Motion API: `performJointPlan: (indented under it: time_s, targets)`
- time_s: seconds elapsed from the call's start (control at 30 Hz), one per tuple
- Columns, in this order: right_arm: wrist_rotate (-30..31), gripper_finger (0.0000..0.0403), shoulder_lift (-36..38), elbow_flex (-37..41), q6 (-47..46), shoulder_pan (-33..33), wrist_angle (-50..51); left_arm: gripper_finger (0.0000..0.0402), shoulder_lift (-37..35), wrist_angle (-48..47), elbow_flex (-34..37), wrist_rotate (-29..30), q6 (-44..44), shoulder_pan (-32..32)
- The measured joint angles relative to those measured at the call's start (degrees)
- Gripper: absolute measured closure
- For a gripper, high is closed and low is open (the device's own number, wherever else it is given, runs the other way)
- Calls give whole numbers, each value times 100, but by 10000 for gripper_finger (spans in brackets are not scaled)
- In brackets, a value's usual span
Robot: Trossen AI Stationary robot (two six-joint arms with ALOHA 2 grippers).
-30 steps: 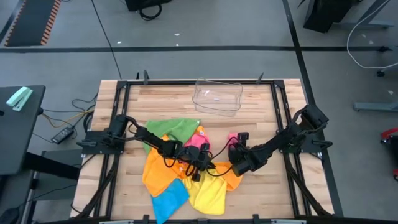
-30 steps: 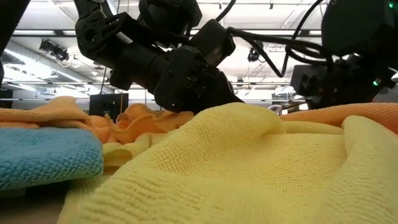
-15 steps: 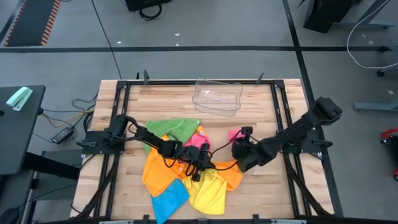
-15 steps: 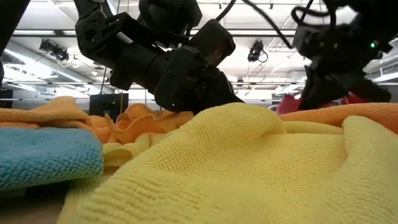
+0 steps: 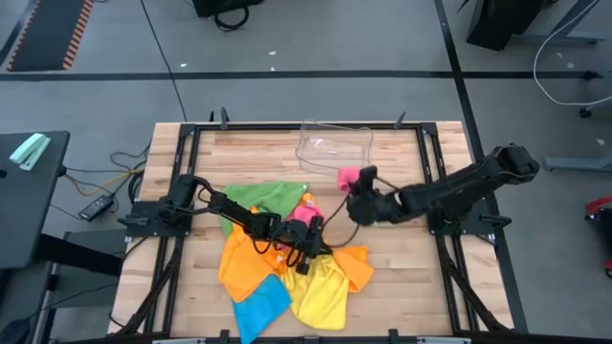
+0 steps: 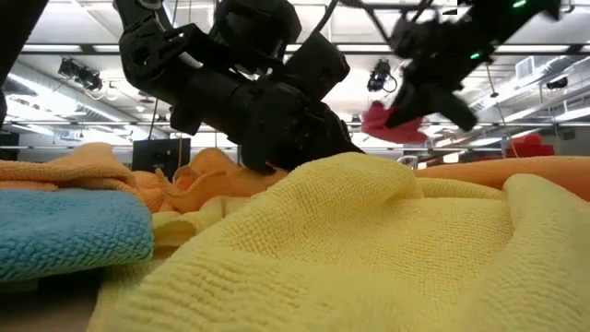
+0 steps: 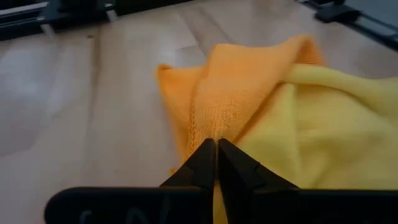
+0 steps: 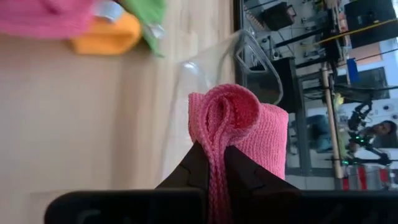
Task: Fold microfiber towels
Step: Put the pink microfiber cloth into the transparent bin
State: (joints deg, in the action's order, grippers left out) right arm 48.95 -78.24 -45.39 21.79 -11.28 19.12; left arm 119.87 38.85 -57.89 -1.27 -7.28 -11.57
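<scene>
Nearest the front edge of the wooden surface lie the blue towel and the yellow towel, side by side, the yellow one overlapping an orange towel that spreads out behind them. In the low view the yellow cloth fills the foreground, with the blue one flat at its side. At the middle of the heap the left hand sits low on the pile, its fingers pinched tight on a ridge of orange cloth right where the orange meets the yellow. Just behind it lies a pink towel, and beyond that the green towel, partly under the left arm. Farther back and off to the right side, the right hand is raised clear of the surface, clamped narrow on a second, bunched pink towel that hangs folded over its fingertips. Behind that, near the far edge, stands a clear plastic tray.
</scene>
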Motion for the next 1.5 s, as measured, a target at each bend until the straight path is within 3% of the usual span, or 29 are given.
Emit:
performJointPlan:
  time_s: [0.27,0.6,1.0,1.2,1.5]
  targets:
    - [-760,368,-191,-2,1479,1352,-868,376,0,-119,0,26,-237,495]
    - [-1645,366,-365,-323,1783,2378,-681,378,0,-89,0,38,-413,1448]
    - [-1961,366,-1892,-2289,1432,2958,1506,382,0,165,0,37,-432,1897]
    - [-2657,366,-2163,-2437,1379,3028,1577,377,0,374,0,37,-439,1876]
    - [-2674,366,-2387,-2437,1067,3250,1645,374,0,328,0,38,-406,1750]
